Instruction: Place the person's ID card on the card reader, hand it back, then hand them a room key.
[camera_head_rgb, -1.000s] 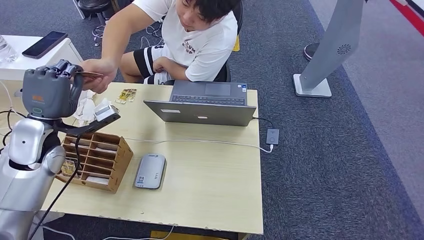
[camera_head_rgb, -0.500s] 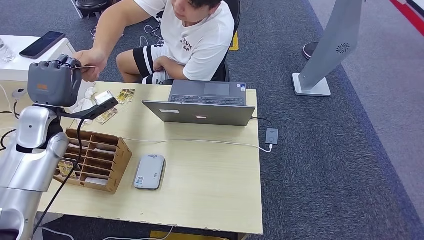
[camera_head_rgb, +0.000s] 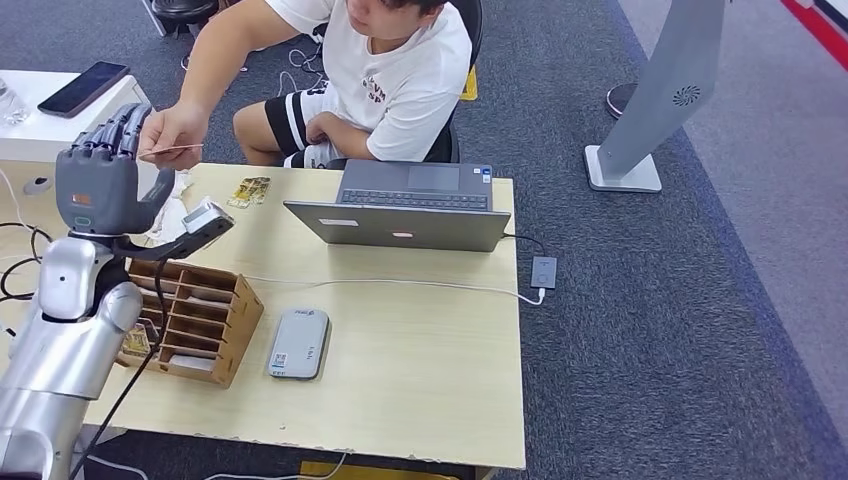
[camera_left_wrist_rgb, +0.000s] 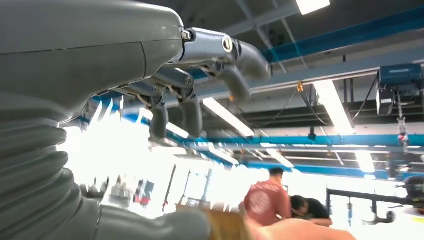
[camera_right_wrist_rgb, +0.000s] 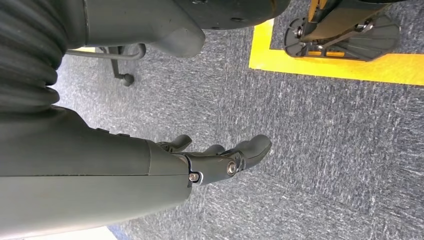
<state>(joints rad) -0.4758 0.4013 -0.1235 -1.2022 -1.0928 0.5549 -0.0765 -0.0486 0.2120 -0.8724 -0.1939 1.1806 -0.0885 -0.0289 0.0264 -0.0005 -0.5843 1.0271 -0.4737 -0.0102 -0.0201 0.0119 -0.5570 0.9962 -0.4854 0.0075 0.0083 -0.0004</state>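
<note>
My left hand (camera_head_rgb: 100, 170) is raised at the table's far left corner, its fingers (camera_left_wrist_rgb: 191, 115) spread apart with nothing between them. Right beside those fingers, the seated person's hand (camera_head_rgb: 172, 132) pinches a thin card (camera_head_rgb: 183, 149), held flat. The grey card reader (camera_head_rgb: 300, 342) lies on the wooden table (camera_head_rgb: 420, 370) near the front. Just left of it stands a wooden slotted organiser (camera_head_rgb: 195, 318) with cards in it. My right hand (camera_right_wrist_rgb: 215, 162) hangs over grey carpet, fingers loosely bent and holding nothing.
An open laptop (camera_head_rgb: 400, 212) sits at the table's far side, with a white cable running to a small adapter (camera_head_rgb: 545, 272) on the floor. Loose cards (camera_head_rgb: 252, 190) and crumpled paper (camera_head_rgb: 172, 215) lie near my left wrist. A phone (camera_head_rgb: 88, 88) rests on a white side table.
My left hand's fingers have uncurled from the card and now stand apart. The person's hand holds the card alone, beside my fingers.
</note>
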